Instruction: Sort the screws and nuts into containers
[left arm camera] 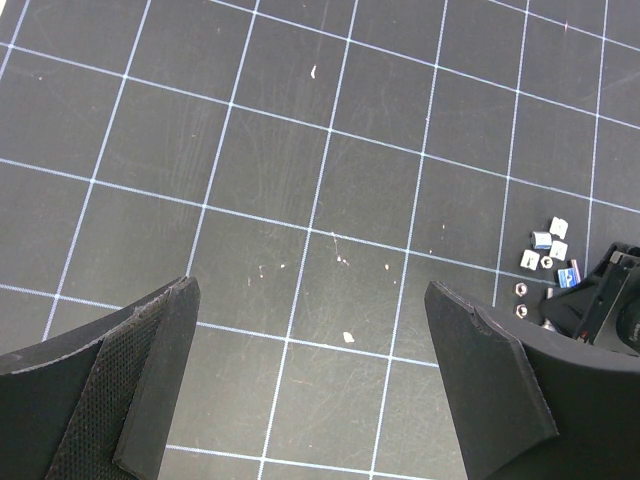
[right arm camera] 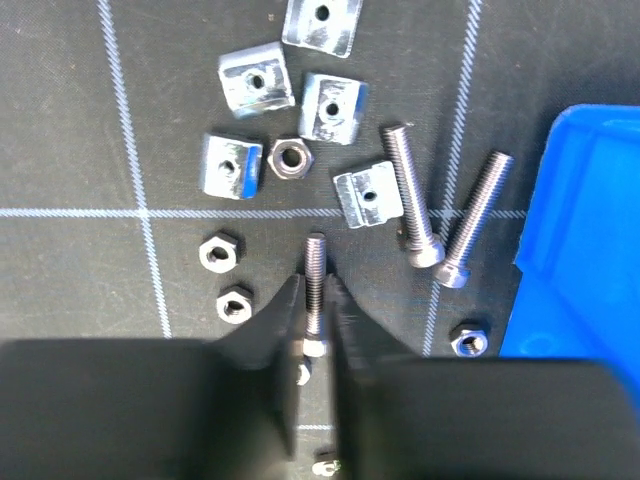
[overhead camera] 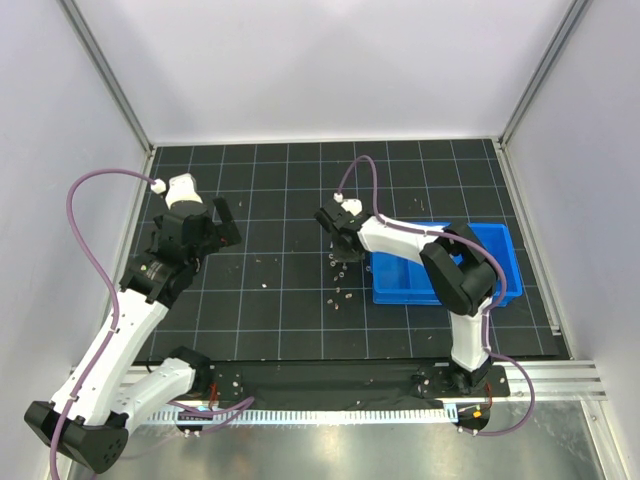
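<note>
Screw (right arm camera: 316,255), lower half obscured inside right tool (right arm camera: 316,290)

No text, label or number can be read, so far as these views show, on the blue containers (overhead camera: 400,285) or the gridded surface (overhead camera: 260,310).

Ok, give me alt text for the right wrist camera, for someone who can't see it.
The right gripper pinches one screw lying on the black grid mat. Beyond it lie scattered nuts and two more screws, with the blue tray at the right edge.
</note>
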You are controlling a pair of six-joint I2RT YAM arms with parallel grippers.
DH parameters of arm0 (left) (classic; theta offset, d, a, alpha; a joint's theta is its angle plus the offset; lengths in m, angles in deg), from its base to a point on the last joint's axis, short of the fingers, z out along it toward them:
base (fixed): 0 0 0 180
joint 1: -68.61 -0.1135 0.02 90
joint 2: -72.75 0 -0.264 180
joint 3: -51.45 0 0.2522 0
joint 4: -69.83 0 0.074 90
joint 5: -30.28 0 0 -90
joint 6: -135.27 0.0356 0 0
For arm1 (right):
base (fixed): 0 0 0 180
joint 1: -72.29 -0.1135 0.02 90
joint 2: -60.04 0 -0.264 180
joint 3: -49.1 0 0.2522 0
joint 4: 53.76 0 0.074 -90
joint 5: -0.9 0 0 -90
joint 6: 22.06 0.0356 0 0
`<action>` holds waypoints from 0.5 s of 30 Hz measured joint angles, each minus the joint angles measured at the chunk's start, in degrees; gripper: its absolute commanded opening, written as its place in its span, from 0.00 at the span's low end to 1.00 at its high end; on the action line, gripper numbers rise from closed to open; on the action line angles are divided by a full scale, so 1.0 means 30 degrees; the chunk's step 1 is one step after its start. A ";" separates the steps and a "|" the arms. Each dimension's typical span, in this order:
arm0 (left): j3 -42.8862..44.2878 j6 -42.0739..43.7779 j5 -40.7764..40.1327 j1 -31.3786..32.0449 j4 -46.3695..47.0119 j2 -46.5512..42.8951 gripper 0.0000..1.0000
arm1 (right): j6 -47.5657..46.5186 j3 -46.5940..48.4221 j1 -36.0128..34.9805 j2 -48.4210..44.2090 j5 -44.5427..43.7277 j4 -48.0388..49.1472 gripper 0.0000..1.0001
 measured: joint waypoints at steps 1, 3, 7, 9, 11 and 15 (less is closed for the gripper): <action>0.0000 0.0000 0.0000 0.0000 0.0000 0.0000 1.00 | -0.0036 0.0036 -0.0036 0.0022 0.0000 0.0036 0.03; 0.0000 0.0000 0.0000 0.0000 0.0000 0.0000 1.00 | -0.0160 0.0044 -0.0066 0.0022 -0.0036 0.0022 0.01; -0.0007 0.0000 0.0000 0.0000 0.0000 0.0000 1.00 | -0.0270 0.0277 -0.0080 0.0022 0.0007 -0.0364 0.01; -0.0007 0.0000 0.0000 0.0000 0.0000 0.0000 1.00 | -0.0408 0.0612 -0.0073 0.0007 0.0000 -0.0991 0.01; -0.0007 0.0000 0.0000 0.0000 0.0000 0.0000 1.00 | -0.0648 0.1348 0.0000 -0.0117 -0.0007 -0.1712 0.01; -0.0007 0.0000 0.0007 0.0000 0.0007 0.0000 1.00 | -0.1311 0.3446 0.0590 -0.1690 0.0015 -0.2681 0.01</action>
